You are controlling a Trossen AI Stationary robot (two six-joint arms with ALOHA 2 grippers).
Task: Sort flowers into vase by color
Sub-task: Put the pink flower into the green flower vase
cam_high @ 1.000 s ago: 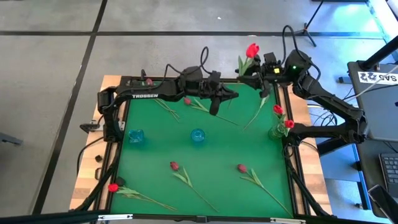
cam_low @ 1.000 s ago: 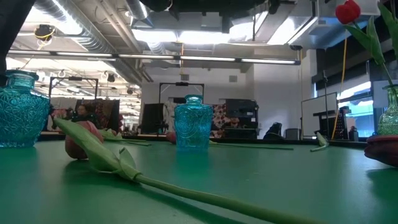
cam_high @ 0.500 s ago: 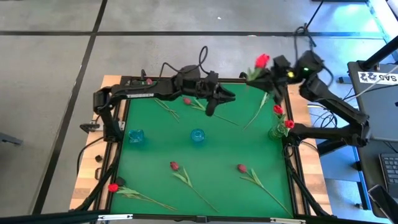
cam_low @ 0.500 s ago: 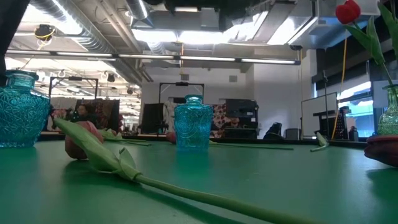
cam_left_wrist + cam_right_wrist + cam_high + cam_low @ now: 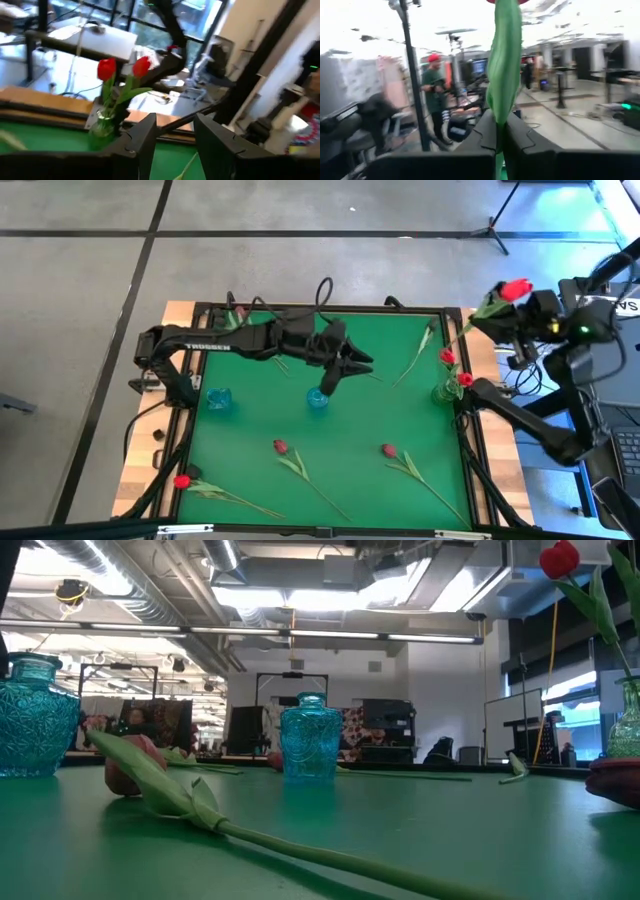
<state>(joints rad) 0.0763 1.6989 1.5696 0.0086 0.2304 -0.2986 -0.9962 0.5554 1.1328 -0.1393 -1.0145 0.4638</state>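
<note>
red tulip (image 5: 515, 288) stem clamped in right claw (image 5: 490, 308) off table edge; left claw (image 5: 345, 367) apart, empty.

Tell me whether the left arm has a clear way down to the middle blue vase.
Probably yes. The left gripper hovers just behind the middle blue vase, jaws apart and empty, and nothing stands between them. The right gripper, shut on a red tulip, is off beyond the table's right edge.

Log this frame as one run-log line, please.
left gripper: open, empty, above middle vase | right gripper: shut on red tulip, beyond table edge | green vase: two red tulips
</note>
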